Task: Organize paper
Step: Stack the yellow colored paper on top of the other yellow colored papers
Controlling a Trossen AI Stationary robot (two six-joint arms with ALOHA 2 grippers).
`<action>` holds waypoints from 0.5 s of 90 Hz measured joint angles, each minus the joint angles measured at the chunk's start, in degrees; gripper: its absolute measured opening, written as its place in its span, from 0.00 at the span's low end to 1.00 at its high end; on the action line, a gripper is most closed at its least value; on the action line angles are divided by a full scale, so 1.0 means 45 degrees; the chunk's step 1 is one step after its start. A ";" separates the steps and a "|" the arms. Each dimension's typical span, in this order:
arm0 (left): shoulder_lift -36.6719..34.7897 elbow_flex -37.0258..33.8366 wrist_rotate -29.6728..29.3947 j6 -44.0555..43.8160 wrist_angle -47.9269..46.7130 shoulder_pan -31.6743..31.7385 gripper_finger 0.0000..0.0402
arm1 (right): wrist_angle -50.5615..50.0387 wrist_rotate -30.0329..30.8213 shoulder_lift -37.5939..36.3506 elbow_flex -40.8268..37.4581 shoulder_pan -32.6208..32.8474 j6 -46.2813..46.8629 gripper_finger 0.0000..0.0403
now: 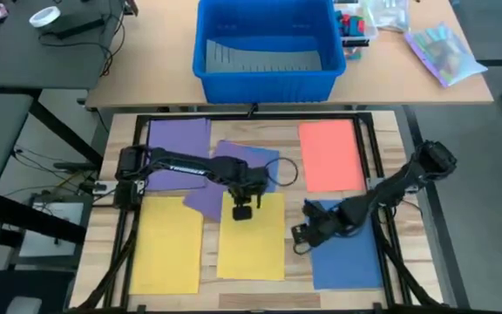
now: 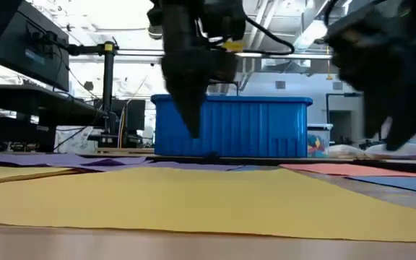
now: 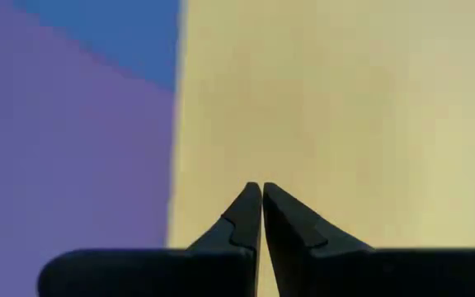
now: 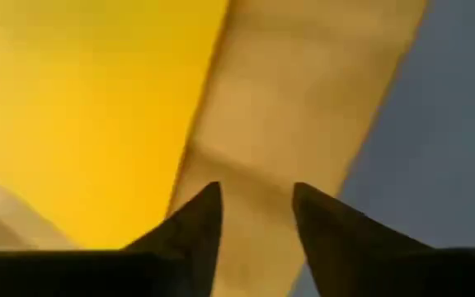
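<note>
Several coloured paper sheets lie flat on the wooden table: two purple ones (image 1: 178, 139) (image 1: 225, 179), an orange-red one (image 1: 330, 155), two yellow ones (image 1: 166, 244) (image 1: 251, 240) and two blue ones (image 1: 349, 253). My left gripper (image 1: 242, 213) is shut and hangs above the middle yellow sheet (image 3: 345, 107) near its far edge, beside the purple sheet (image 3: 64, 157); in the low view its tip (image 2: 193, 132) is clear of the paper. My right gripper (image 1: 301, 235) is open above the bare wood strip (image 4: 303, 99) between the yellow sheet (image 4: 81, 107) and the blue sheet (image 4: 452, 124).
A big blue plastic bin (image 1: 267, 48) stands on the table beyond the far edge. A clear bag with colourful contents (image 1: 444, 52) lies at the far right. A black frame (image 1: 382, 148) borders the work surface.
</note>
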 joint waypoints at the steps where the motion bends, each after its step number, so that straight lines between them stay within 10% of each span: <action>1: -0.0009 -0.0055 -0.0009 -0.0019 0.0004 -0.0072 0.00 | 0.0139 0.0052 -0.0006 -0.0077 -0.0103 -0.0090 0.40; 25: -0.0020 -0.2121 0.0004 -0.1680 0.1084 -0.1726 0.00 | 0.7058 0.0272 -0.0003 -0.3298 -0.1095 0.0066 0.50; 45: -0.0020 -0.3103 0.0003 -0.2947 0.4227 -0.2454 0.00 | 0.7478 0.0469 0.0002 -0.3964 -0.1240 -0.0234 0.50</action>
